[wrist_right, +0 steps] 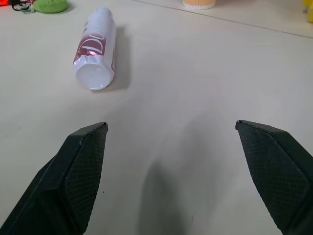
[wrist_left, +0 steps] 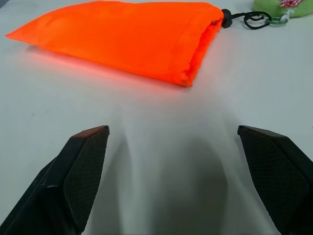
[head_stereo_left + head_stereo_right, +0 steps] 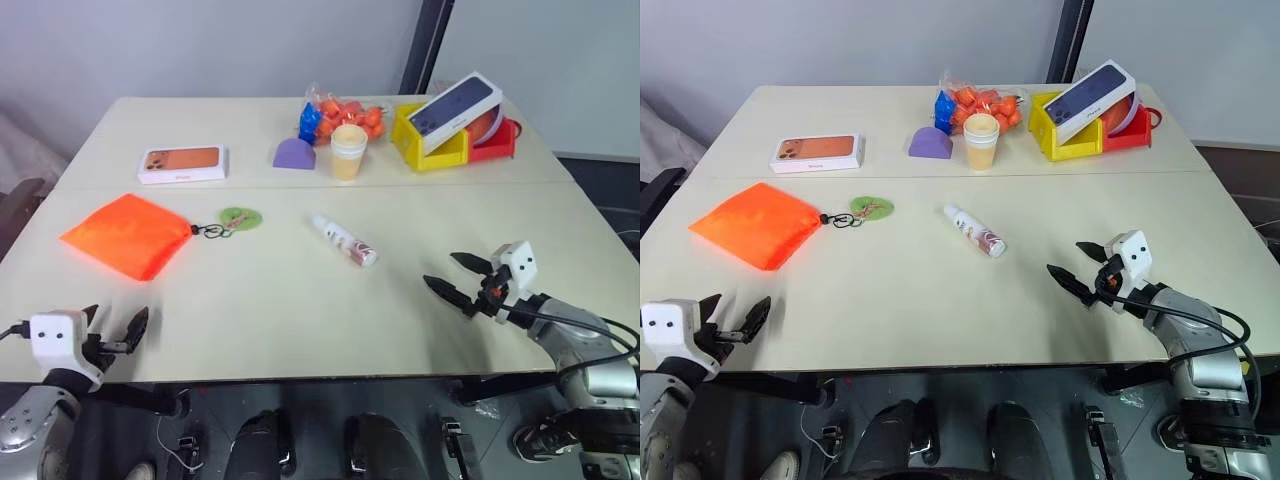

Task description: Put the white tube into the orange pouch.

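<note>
While both arms hover low over the near edge of the pale beige table (image 3: 300, 300), the head views show the slim white cylindrical tube (image 3: 343, 241) with its reddish-brown label lying on its side near the table's middle, well apart from the flat neon-orange fabric pouch (image 3: 128, 234) at the left, whose black cord (image 3: 208, 230) leads to a round green tag (image 3: 239, 217). At the near left, the left gripper (image 3: 112, 331) has its black fingers spread apart and empty; the right gripper (image 3: 461, 278), near right, is likewise spread and holds nothing. Seen from the left wrist, the pouch lies just beyond the parted fingers (image 2: 83, 166). Seen from the right wrist, the tube lies ahead of the parted fingers (image 1: 80, 169), untouched.
</note>
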